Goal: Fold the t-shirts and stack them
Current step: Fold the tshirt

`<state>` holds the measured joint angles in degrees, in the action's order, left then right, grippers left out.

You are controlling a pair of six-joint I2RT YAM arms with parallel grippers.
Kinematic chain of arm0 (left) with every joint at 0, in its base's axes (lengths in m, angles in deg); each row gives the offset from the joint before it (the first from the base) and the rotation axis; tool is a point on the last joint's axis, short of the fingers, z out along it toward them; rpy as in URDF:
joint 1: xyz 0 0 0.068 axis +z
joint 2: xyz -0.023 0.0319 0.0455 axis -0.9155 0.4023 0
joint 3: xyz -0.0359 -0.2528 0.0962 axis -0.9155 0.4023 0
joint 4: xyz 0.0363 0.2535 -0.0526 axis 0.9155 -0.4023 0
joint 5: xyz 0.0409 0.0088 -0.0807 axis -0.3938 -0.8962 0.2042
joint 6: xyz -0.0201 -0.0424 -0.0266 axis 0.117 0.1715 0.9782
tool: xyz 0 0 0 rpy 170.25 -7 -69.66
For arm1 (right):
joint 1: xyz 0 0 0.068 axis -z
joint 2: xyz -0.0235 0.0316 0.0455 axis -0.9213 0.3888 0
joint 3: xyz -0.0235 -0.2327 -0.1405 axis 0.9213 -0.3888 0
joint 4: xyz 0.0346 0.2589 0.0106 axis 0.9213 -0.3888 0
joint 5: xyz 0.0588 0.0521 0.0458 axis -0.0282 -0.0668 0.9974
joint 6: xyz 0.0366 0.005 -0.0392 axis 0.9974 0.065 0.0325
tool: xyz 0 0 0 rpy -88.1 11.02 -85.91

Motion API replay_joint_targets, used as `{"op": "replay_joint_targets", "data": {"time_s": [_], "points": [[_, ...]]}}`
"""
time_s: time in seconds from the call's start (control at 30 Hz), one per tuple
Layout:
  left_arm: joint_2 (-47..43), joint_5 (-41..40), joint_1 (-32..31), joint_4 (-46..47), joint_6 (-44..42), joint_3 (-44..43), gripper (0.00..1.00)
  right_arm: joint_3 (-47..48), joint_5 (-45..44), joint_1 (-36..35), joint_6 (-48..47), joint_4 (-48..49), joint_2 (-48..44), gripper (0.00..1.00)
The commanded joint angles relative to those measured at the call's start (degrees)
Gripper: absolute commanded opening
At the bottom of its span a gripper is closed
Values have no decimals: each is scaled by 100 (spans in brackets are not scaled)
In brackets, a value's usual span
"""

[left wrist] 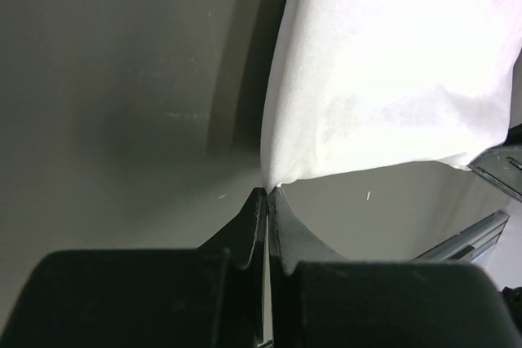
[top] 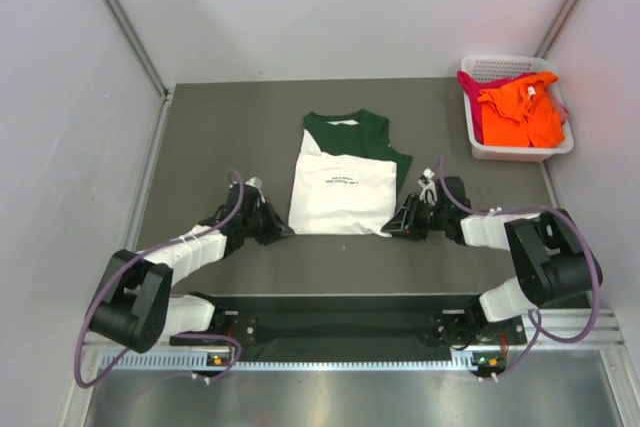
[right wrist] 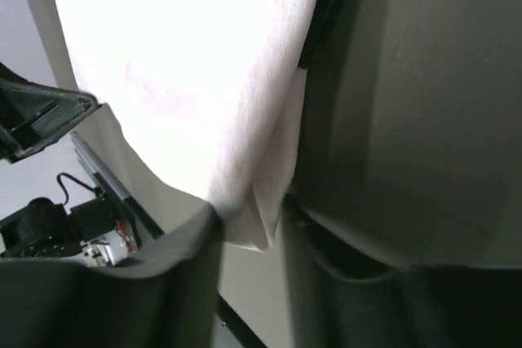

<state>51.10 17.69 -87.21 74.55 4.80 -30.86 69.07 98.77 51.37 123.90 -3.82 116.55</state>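
White-and-green t-shirt: folded, flat at bench centre | left gripper: clenched on its near-left corner | right gripper: grasping its near-right corner | orange t-shirt, magenta t-shirt: heaped in white basket, far right

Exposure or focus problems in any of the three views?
Top external: even light, sharp, white shirt with its print visible. Left wrist: shirt washed out at upper right, left tool fairly sharp, soft shadow on the table. Right wrist: shirt blown to pure white, right tool out of focus.
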Motion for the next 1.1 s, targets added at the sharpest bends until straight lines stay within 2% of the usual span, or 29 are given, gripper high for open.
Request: {"op": "replay_joint_targets", "data": {"time_s": [0.0, 0.03, 0.07, 0.1, 0.13, 0.4, 0.57, 0.8, 1.07], "points": [[-101, -127, -78, 231, 214, 101, 0, 160, -107, -69, 80, 318, 138, 29], [-84, -136, -87, 214, 196, 84, 0, 151, -168, -60, 45, 169, 112, 22], [-66, -136, -78, 196, 187, 75, 0, 151, -282, -60, -68, 72, 77, 9], [-31, -127, -78, 170, 170, 58, 0, 177, -344, -60, -148, -94, 16, 2], [-5, -118, -69, 170, 161, 49, 0, 177, -406, -51, -227, -383, -28, 0], [-250, -285, -87, -252, 91, 57, 0, -104, -811, 72, -790, -1325, -776, 0], [-382, -153, -87, -322, 152, 154, 0, -192, -785, 81, -948, -1441, -890, 0], [-1172, -294, -420, -919, 362, 154, 0, -271, -819, 81, -1194, -2037, -1618, 0], [-2060, -118, -632, -1517, 679, 119, 0, 53, -1004, 81, -1308, -3479, -2866, 0]]}}
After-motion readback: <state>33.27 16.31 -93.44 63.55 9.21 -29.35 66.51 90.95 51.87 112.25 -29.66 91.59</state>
